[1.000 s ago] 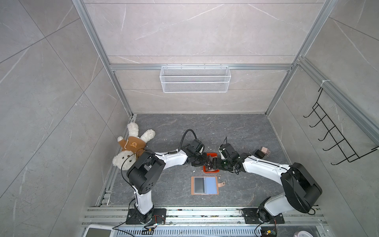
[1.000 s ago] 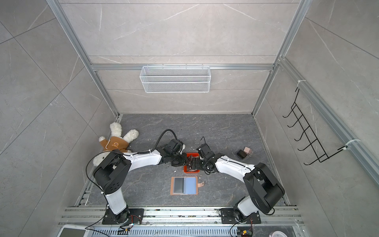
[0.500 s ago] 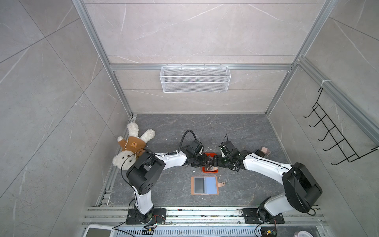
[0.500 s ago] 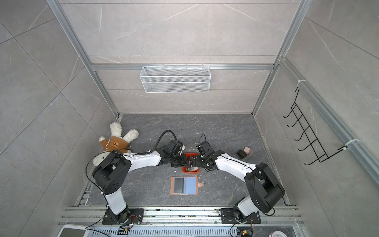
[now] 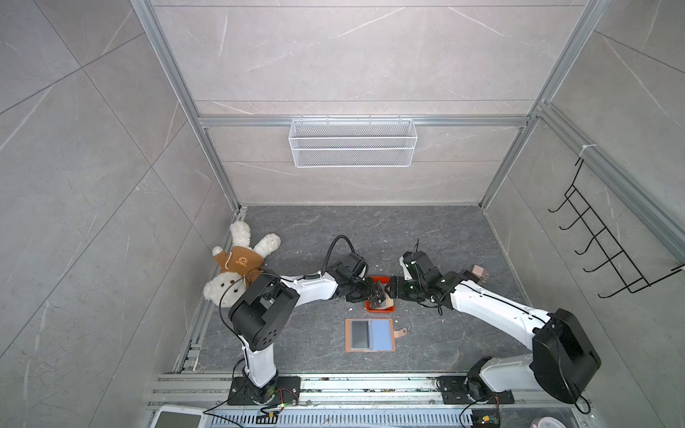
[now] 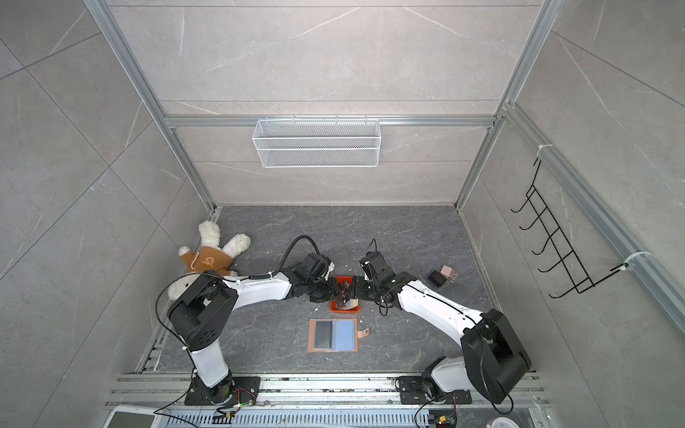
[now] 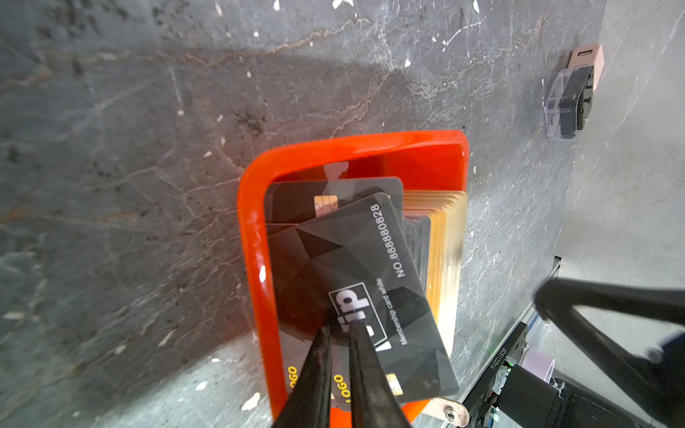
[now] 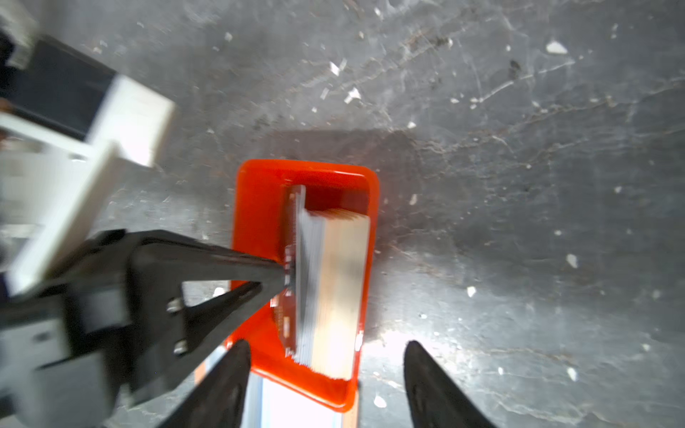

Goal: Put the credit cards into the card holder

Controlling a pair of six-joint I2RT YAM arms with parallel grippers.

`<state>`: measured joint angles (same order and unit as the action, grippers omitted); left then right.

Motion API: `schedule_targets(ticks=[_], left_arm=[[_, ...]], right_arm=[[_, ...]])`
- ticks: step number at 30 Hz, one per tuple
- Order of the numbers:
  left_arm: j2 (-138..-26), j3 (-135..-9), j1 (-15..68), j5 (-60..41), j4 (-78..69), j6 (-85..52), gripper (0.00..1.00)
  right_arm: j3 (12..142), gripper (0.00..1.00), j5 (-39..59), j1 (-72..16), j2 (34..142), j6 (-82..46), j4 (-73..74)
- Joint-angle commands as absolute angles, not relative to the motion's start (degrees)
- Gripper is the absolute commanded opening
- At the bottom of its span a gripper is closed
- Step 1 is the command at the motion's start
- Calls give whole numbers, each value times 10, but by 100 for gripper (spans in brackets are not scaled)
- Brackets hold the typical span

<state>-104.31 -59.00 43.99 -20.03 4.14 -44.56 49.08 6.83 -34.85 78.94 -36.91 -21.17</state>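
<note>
Black card (image 7: 352,259) pinched in left jaws, orange tray (image 7: 252,241), right jaws apart

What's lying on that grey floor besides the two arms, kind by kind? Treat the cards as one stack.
Plush toy: 1
Orange tray: 1
Stack of cards: 1
Card holder: 1
Small black case: 1
Small pink block: 1
Total: 6

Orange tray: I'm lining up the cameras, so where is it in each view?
Top view: tray mid-floor, just above the card holder.
Top view: same spot.
Left wrist: centre of picture.
Right wrist: centre, lower half.
Shared landmark: the card stack in it.
</note>
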Motion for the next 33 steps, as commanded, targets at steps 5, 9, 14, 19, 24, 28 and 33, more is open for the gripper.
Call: schedule_targets(ticks=[5, 9, 14, 19, 24, 28, 33], left_arm=[[-1045, -583, 438, -214, 25, -453, 15], [-1043, -582, 437, -214, 25, -451, 15], [-1043, -581, 438, -214, 23, -453, 15], [-1043, -581, 437, -215, 23, -454, 15], [-1043, -582, 437, -215, 22, -454, 15], [-1043, -582, 437, -215, 22, -454, 15], [-1043, -583, 437, -217, 19, -456, 15]], right_arm=[[486, 40, 109, -352, 796, -406, -206], [488, 30, 118, -357, 812, -416, -194], [490, 25, 113, -359, 829, -419, -191], [488, 23, 118, -359, 844, -424, -178], [490, 20, 125, -361, 861, -425, -166], [492, 17, 129, -361, 871, -425, -160], [491, 14, 131, -363, 880, -426, -155]])
